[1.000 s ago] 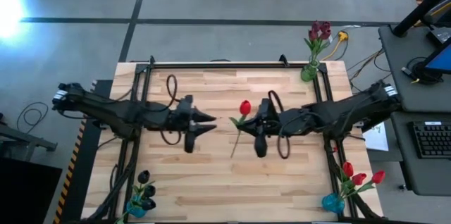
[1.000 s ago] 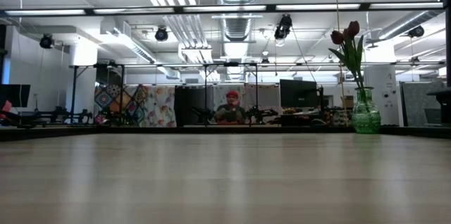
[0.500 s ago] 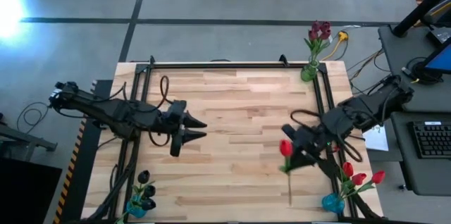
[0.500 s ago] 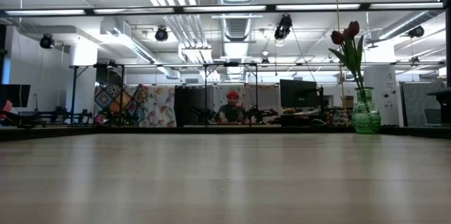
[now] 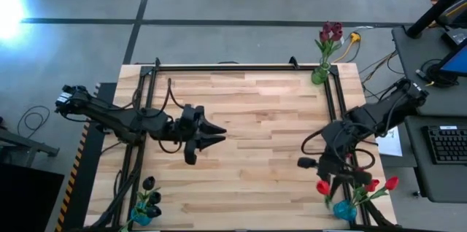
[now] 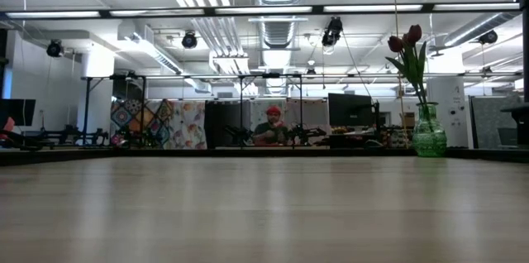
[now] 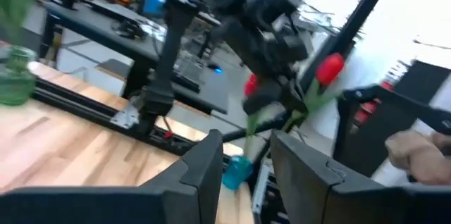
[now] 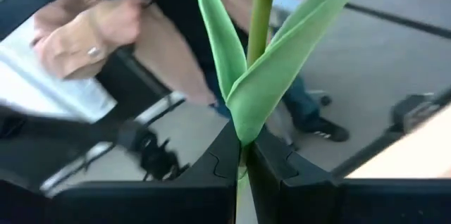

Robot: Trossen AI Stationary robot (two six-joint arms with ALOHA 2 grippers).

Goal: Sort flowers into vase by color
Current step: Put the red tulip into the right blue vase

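The right gripper (image 5: 326, 181) holds a red flower (image 5: 322, 187) clamped by its stem at the table's near-right corner, just beside the blue vase (image 5: 344, 209) of red tulips; the step is delivery, and next the stem end must drop into that vase's mouth; in the right wrist view the stem runs along the fingers, head pointing outward; the left gripper (image 5: 215, 131), jaws parted and empty, waits left of centre.

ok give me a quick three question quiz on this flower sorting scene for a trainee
1. True or false: the right gripper is shut on a red flower.
2. Which vase is that flower nearest? A) green vase B) blue vase with red flowers C) blue vase with dark flowers
3. Fill in: the left gripper is over the table, open and ____.

Key: 1 true; 2 B; 3 empty.
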